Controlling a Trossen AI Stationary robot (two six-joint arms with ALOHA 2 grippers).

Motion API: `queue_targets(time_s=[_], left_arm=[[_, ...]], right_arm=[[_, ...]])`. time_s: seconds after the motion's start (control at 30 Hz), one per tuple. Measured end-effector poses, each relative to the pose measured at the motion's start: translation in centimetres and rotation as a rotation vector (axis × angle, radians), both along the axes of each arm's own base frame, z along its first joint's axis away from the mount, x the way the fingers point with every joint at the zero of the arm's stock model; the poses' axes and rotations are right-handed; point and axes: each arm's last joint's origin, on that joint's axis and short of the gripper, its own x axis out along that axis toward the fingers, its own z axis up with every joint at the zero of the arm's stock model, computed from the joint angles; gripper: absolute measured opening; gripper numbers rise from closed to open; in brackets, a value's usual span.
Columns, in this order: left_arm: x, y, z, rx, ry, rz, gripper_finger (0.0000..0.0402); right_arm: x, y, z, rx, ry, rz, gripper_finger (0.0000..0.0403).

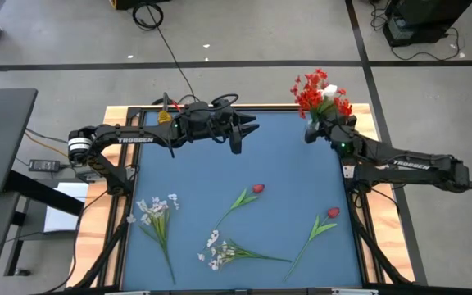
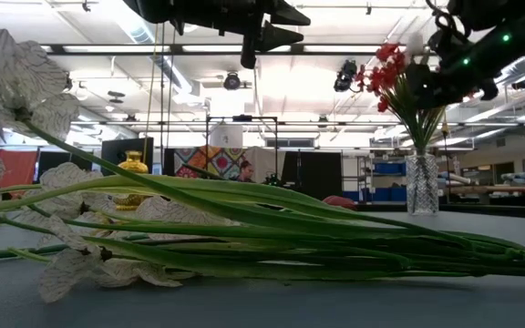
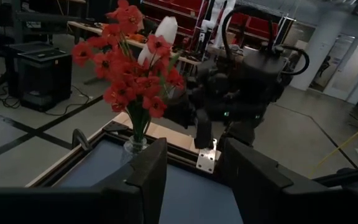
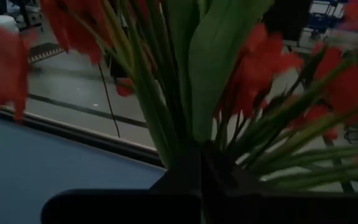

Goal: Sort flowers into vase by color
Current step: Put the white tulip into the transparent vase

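The right gripper (image 1: 311, 133), fingers together, sat against the red-flower vase (image 2: 421, 182) at two o'clock; backing off gently seemed wise. The left gripper (image 1: 247, 131) hovered empty, fingers apart.

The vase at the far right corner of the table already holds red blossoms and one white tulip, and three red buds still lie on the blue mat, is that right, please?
Not quite: only two red buds lie on the blue mat, one near the middle and one to its right, as the high view shows. The vase does hold red blossoms and one white tulip.
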Motion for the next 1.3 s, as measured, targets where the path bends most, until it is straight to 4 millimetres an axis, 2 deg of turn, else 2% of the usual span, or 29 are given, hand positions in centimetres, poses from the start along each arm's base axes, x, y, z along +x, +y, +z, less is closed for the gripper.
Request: queue_targets(time_s=[0.23,0.47,0.7,0.9,1.03,1.3], left_arm=[[0.0,0.0,0.0,0.000,0.001,0.000,0.0167],[0.0,0.0,0.0,-0.001,0.005,0.000,0.0167],[-0.6,-0.1,-0.9,-0.047,0.130,0.000,0.0167],[-3.6,-0.1,-0.8,-0.197,0.329,0.043,0.0167],[-5.4,-0.3,-1.3,-0.318,0.464,0.088,0.0167],[-6.5,-2.0,-3.0,-0.488,0.662,0.135,0.0167]], right_arm=[[-0.2,0.1,-2.2,0.039,0.009,0.007,0.0002],[0.0,0.1,-1.8,0.047,-0.013,0.039,0.0042],[0.5,0.4,1.4,0.070,-0.126,0.208,0.0087],[0.6,0.9,5.5,0.050,-0.235,0.330,0.0130],[0.4,1.2,7.3,0.018,-0.227,0.347,0.0156],[-0.1,1.7,10.3,-0.032,-0.272,0.372,0.0167]])
